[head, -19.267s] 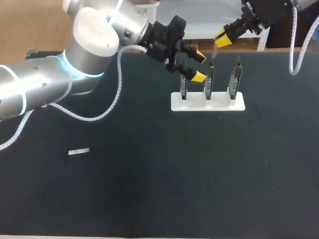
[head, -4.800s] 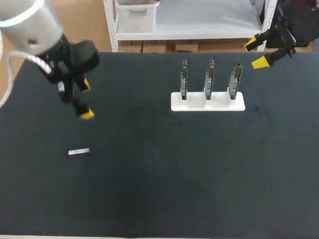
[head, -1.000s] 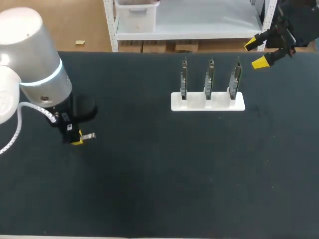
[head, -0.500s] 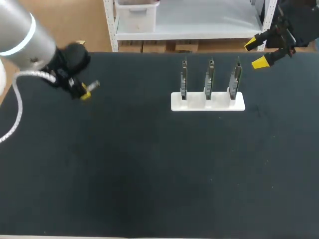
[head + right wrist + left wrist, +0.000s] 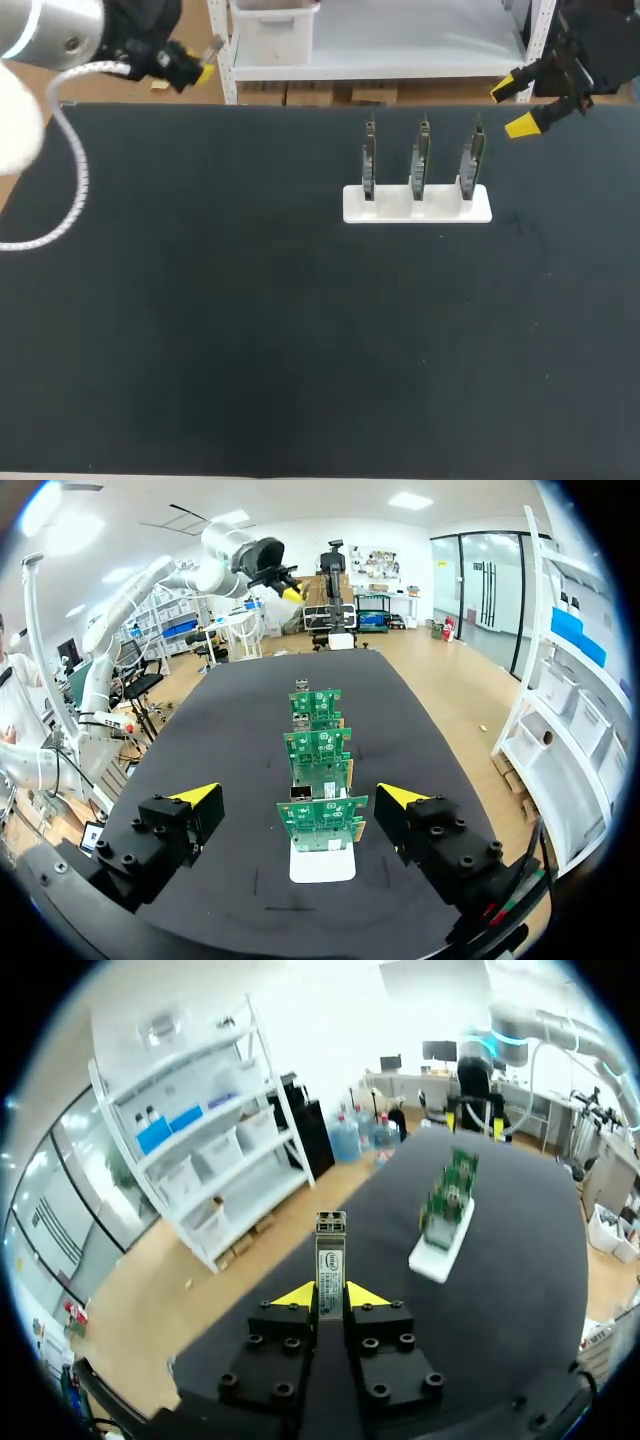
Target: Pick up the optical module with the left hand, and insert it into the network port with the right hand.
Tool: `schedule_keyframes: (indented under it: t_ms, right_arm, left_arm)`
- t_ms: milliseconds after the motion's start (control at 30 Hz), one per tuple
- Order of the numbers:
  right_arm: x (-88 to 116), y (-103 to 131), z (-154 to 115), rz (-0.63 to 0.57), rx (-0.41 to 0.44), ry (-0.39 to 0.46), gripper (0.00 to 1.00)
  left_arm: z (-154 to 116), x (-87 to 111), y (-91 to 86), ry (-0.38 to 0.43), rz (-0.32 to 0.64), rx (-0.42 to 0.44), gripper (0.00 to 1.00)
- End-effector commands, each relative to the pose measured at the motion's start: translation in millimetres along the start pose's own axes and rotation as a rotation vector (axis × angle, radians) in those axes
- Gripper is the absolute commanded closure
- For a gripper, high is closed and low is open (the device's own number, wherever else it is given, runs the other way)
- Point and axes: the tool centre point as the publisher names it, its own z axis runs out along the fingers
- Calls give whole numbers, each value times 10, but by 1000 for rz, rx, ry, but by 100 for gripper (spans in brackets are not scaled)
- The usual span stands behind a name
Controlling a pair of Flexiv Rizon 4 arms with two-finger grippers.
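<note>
Now our left hand [image 5: 329, 1297] is clamped on the optical module [image 5: 329, 1257], held off the desk [image 5: 300, 330]. The module's long axis runs straight out from the grip, free end pointing ahead. Our right hand [image 5: 298, 796], spread open and empty, has the circuit boards [image 5: 322, 820] in their white holder [image 5: 417, 205] just ahead, well apart from the left hand. We judge a handover comes next.

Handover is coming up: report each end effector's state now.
Left end effector: shut on the optical module.
Right end effector: open, holding nothing.
</note>
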Motion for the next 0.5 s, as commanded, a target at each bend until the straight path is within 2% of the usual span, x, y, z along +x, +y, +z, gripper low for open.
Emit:
schedule_keyframes:
  t_ms: [33,233,500]
  right_arm:
    - [-2,15,2,0,4,1,0]
    - [-2,15,2,0,4,1,0]
    - [-2,15,2,0,4,1,0]
  left_arm:
    - [338,-295,-11,-242,67,19,100]
    - [553,-767,-113,-365,104,100,100]
    - [793,-1239,-365,-475,138,215,100]
